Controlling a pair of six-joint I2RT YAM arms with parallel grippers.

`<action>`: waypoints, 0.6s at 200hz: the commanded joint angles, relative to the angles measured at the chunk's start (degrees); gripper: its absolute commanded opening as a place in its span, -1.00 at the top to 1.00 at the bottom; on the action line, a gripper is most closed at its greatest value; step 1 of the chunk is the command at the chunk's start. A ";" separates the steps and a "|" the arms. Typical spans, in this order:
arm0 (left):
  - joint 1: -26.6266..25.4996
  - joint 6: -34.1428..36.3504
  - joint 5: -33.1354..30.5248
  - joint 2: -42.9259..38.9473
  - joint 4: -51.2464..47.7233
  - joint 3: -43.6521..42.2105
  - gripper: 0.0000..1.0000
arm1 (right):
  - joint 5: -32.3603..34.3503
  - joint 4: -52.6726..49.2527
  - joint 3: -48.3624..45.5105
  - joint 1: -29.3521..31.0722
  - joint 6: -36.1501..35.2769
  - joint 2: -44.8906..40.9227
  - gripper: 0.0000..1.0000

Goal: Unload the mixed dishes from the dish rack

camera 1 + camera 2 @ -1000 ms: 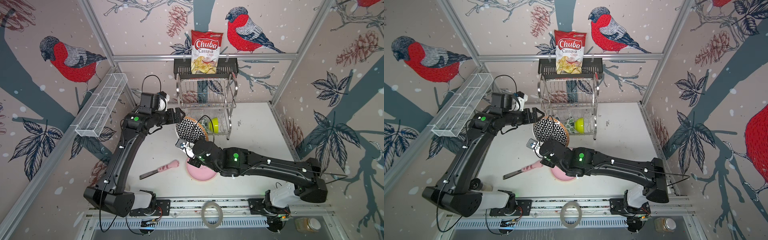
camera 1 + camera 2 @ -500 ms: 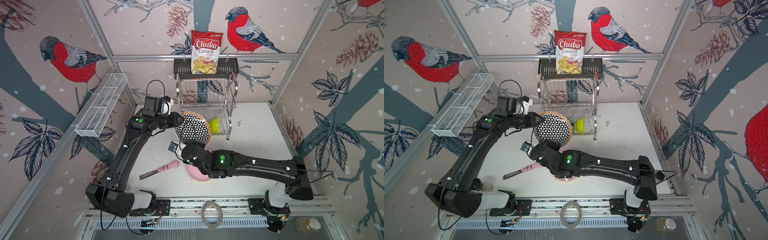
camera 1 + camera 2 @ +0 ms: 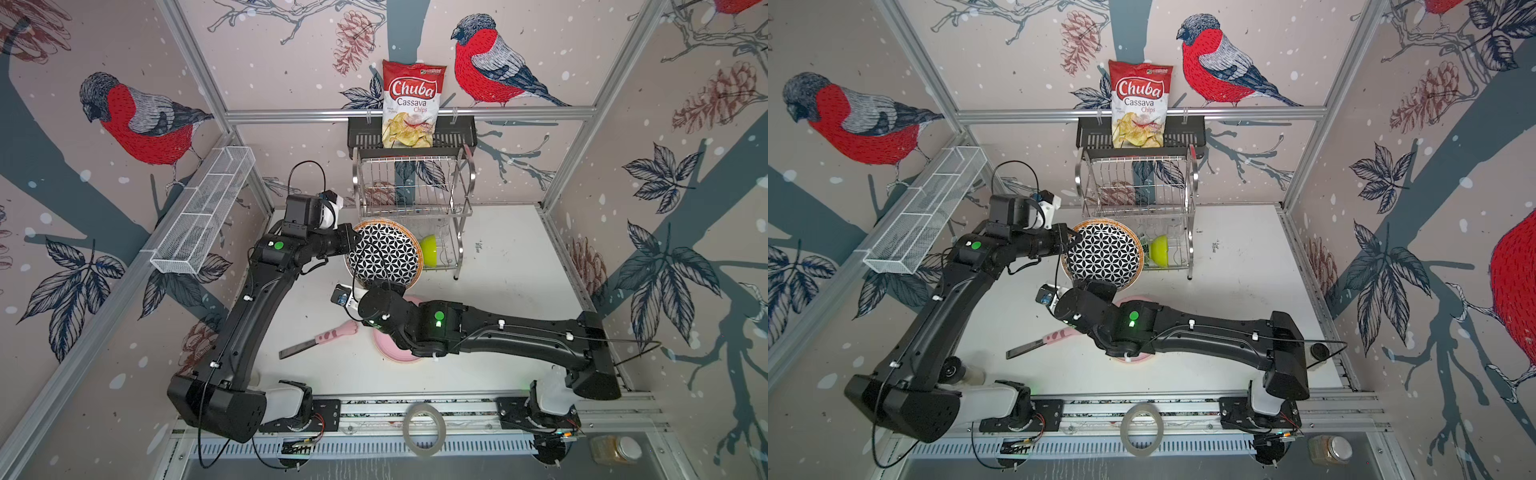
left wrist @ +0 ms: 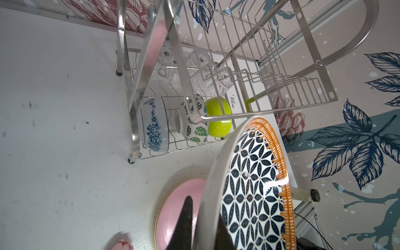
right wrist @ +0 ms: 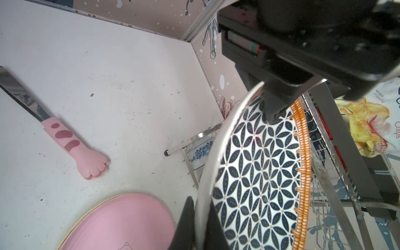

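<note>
Your left gripper (image 3: 354, 244) is clamped on the geometric plate (image 3: 384, 255) at the rim's 9 o'clock, one finger (image 5: 279, 104) pressed on the patterned face. Your right gripper (image 5: 200, 203) pinches the same rim at 6 o'clock, jaws tight on either side. The plate stands on edge clear of the surface (image 3: 498, 257), at 7 o'clock of the dish rack (image 3: 411, 183). The pink plate (image 3: 395, 353) lies flat at its 6 o'clock. The blue-floral bowl (image 4: 153, 125), green-leaf bowl (image 4: 194, 121) and lime bowl (image 3: 428, 249) sit on the rack's lower tier.
</note>
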 commanded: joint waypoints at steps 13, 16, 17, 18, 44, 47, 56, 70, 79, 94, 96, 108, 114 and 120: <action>-0.09 -0.61 3.80 -1.09 2.99 -0.46 1.00 | -2.72 8.08 1.60 -1.25 5.03 -0.19 0.53; -0.14 -0.61 3.91 -1.12 3.01 -0.54 1.00 | -3.49 7.88 1.60 -1.33 5.34 -0.20 0.49; -0.15 -0.57 3.94 -1.15 3.02 -0.54 1.00 | -3.75 7.82 1.62 -1.34 5.44 -0.25 0.47; -0.11 -0.59 4.00 -1.16 3.07 -0.53 1.00 | -4.02 7.79 1.64 -1.34 5.53 -0.27 0.45; -0.13 -0.32 5.05 -1.35 3.87 -1.06 1.00 | -11.81 7.23 1.49 -1.94 8.50 -1.11 -0.08; -0.13 -0.35 5.07 -1.35 3.84 -1.06 1.00 | -13.00 7.22 1.47 -2.08 8.96 -1.29 -0.11; -0.15 -0.17 5.09 -1.35 3.99 -1.15 1.00 | -17.22 7.23 1.30 -2.51 10.21 -1.84 -0.17; -0.15 -0.09 5.07 -1.44 4.11 -1.53 1.00 | -24.56 7.29 0.97 -3.54 12.49 -2.89 -0.22; -0.14 0.01 5.11 -1.52 4.29 -1.88 1.00 | -30.72 7.57 0.71 -4.50 14.03 -3.72 -0.23; -0.08 0.16 5.13 -1.68 4.66 -2.54 1.00 | -41.44 8.72 -0.15 -6.68 17.26 -5.54 -0.25; -0.12 0.17 5.12 -1.70 4.74 -2.66 1.00 | -43.12 8.92 -0.32 -7.18 17.69 -5.85 -0.25; -0.13 0.36 5.16 -1.62 4.90 -3.07 1.00 | -53.67 10.89 -1.55 -10.43 21.35 -7.81 -0.25; -0.10 0.44 5.13 -1.62 5.02 -3.26 1.00 | -58.69 12.41 -2.48 -12.42 23.48 -8.91 -0.25; -0.13 0.53 5.15 -1.54 5.01 -3.39 1.00 | -63.08 14.30 -3.61 -14.40 25.63 -10.06 -0.25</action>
